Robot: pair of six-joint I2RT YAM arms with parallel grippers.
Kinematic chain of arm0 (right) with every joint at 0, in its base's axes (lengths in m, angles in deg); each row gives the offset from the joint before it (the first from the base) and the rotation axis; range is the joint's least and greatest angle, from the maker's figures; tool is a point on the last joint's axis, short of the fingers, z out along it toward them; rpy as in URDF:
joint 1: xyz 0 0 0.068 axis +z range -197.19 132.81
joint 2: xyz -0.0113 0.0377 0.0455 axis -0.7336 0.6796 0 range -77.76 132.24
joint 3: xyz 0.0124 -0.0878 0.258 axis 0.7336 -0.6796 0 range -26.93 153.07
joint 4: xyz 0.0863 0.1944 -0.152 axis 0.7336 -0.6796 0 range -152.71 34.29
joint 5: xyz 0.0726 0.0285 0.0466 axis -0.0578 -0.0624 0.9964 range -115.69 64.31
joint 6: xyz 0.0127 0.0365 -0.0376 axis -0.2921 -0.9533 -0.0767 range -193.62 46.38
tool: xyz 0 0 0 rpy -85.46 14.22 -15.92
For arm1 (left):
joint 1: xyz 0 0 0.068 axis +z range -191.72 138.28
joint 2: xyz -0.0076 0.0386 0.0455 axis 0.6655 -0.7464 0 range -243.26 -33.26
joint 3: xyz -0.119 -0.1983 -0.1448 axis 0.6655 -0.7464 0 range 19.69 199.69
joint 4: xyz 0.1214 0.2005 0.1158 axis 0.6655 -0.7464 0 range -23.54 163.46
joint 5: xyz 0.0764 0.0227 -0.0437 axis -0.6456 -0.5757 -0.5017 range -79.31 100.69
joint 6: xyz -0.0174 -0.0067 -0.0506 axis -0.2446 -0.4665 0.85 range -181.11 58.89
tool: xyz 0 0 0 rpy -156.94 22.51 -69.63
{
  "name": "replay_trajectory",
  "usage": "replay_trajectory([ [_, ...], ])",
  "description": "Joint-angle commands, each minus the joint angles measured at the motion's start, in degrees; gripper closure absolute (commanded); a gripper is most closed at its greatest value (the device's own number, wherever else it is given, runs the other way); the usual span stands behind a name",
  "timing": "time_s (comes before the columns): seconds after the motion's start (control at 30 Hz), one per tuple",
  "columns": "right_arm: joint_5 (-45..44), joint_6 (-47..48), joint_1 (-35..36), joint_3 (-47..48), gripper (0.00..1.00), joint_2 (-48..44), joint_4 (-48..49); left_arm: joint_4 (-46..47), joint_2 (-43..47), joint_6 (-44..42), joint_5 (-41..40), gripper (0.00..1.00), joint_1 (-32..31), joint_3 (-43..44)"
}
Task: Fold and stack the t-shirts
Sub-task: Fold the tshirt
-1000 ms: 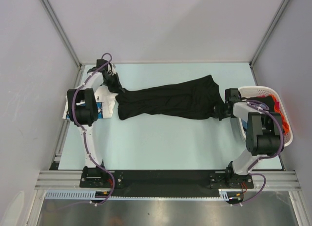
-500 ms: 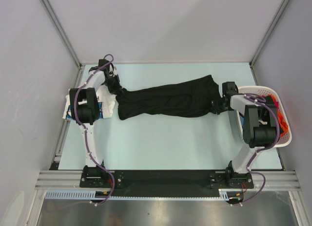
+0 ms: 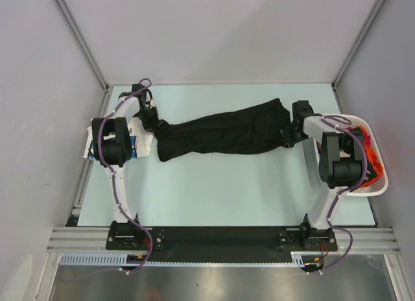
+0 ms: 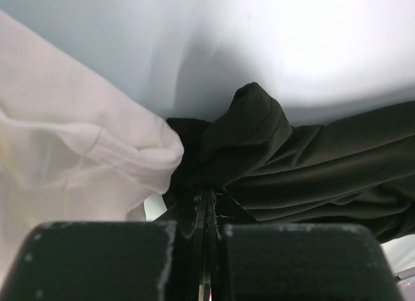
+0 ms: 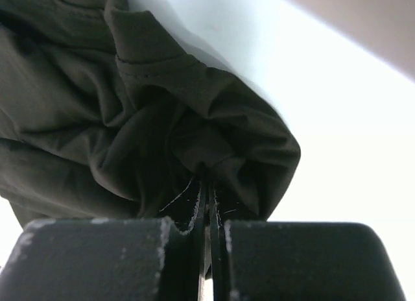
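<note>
A large black t-shirt (image 3: 224, 133) stretches bunched across the back of the table between both arms. My left gripper (image 3: 155, 122) is shut on its left end; in the left wrist view the black t-shirt (image 4: 292, 165) gathers into the closed gripper (image 4: 206, 204). My right gripper (image 3: 290, 133) is shut on the shirt's right end, and the black t-shirt (image 5: 130, 119) folds into that pinched gripper (image 5: 206, 184). A white t-shirt (image 4: 71, 152) lies beside the left gripper, partly under the left arm as a white shirt (image 3: 139, 142) with blue print.
A white slotted basket (image 3: 378, 184) stands at the right edge under the right arm, with orange and dark clothes (image 3: 371, 152) inside. Grey walls close in the back and both sides. The pale table (image 3: 220, 191) extends toward the arm bases.
The right gripper has moved slightly toward the back of the table and the left one slightly toward the front, drawing the black t-shirt with them. The right arm is still partly over the basket.
</note>
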Motion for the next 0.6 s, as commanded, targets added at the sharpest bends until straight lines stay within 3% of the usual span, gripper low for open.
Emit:
replay_trajectory([
  [0.0, -5.71, 2.18, -0.44, 6.04, 1.00, 2.51, -2.80, -4.38, 3.01, -0.95, -1.66, 1.00, -0.16, -3.91],
  [0.17, -5.80, 4.73, -0.71, 10.61, 1.00, 5.23, -1.49, -5.52, 6.70, -0.34, -1.40, 1.00, -0.16, -9.26],
  [0.33, -5.36, 10.08, -0.71, 15.00, 1.00, 9.53, 1.06, -5.26, 11.35, -0.25, 0.79, 1.00, -3.58, -16.30],
  [0.57, -3.00, 18.61, -0.71, 28.00, 1.00, 18.59, 3.08, -1.92, 17.07, 2.47, 5.01, 1.00, -11.58, -31.40],
])
